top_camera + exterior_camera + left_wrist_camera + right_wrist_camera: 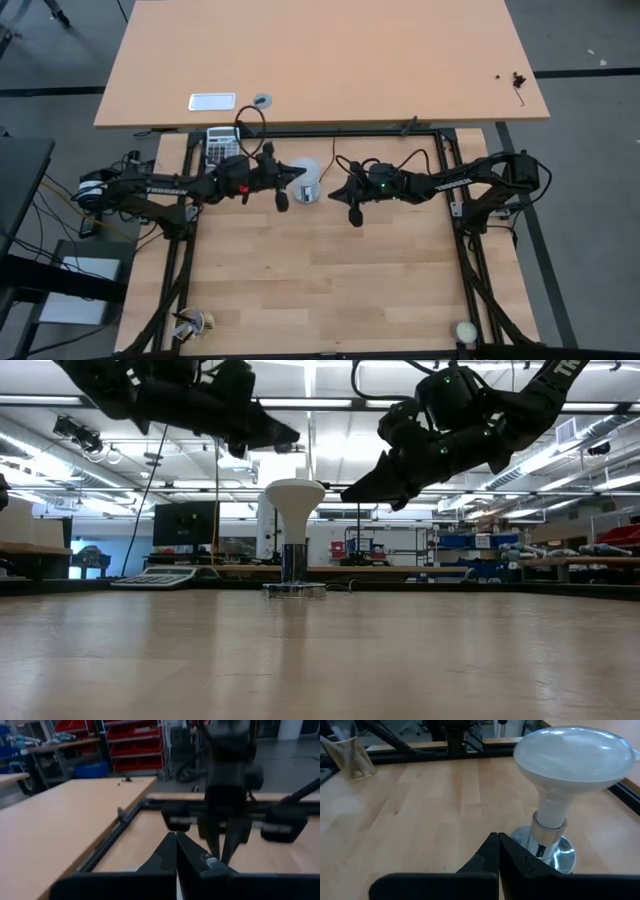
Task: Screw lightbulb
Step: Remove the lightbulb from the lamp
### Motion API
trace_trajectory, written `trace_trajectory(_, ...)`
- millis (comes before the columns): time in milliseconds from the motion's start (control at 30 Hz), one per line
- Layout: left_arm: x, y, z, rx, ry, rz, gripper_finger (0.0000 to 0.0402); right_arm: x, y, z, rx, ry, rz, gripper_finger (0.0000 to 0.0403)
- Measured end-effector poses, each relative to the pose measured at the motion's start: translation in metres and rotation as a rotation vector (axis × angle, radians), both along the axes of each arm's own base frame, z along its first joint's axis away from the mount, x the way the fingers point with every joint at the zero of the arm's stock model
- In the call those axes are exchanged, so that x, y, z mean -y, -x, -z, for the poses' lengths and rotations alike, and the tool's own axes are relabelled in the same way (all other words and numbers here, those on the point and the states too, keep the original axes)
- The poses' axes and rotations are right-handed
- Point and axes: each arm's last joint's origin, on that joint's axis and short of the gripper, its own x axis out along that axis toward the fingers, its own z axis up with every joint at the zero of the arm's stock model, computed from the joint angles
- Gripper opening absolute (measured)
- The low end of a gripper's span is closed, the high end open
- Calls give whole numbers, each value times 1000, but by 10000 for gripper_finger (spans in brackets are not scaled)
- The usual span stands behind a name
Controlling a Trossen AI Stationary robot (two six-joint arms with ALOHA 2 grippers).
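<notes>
Right gripper (pixel 355 214) noted clenched, empty, raised just beside the lightbulb (pixel 570 765); left gripper (pixel 282 200) likewise clenched, raised on the bulb's other side. Bulb seen upright in the silver socket (pixel 555 855) mid-table, apparently seated; seating depth cannot be judged

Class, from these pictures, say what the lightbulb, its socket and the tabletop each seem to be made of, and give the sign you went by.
Lightbulb: frosted white glass or plastic, a matt, even dome with soft glare; which one cannot be told.
Socket: likely polished metal, a silver disc with mirror-like reflections.
Tabletop: wood or wood laminate, with pale plank-like grain and seams and a smooth satin sheen.
</notes>
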Motion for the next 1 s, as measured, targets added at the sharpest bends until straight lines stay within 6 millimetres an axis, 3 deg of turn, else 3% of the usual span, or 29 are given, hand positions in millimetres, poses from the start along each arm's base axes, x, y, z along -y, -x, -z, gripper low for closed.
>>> trace_trajectory(200, 1, 6, 17, -46, 9, -6, 0, 0, 0, 0, -2, -11, -24, 9)
trace_trajectory(500, 2, 32, 54, 1, 95, -39, 0, 1, 9, 13, -43, 8, -55, 9)
trace_trajectory(1000, -16, 45, 87, -247, 177, -211, 0, 3, 26, 29, -16, -56, 49, 9)
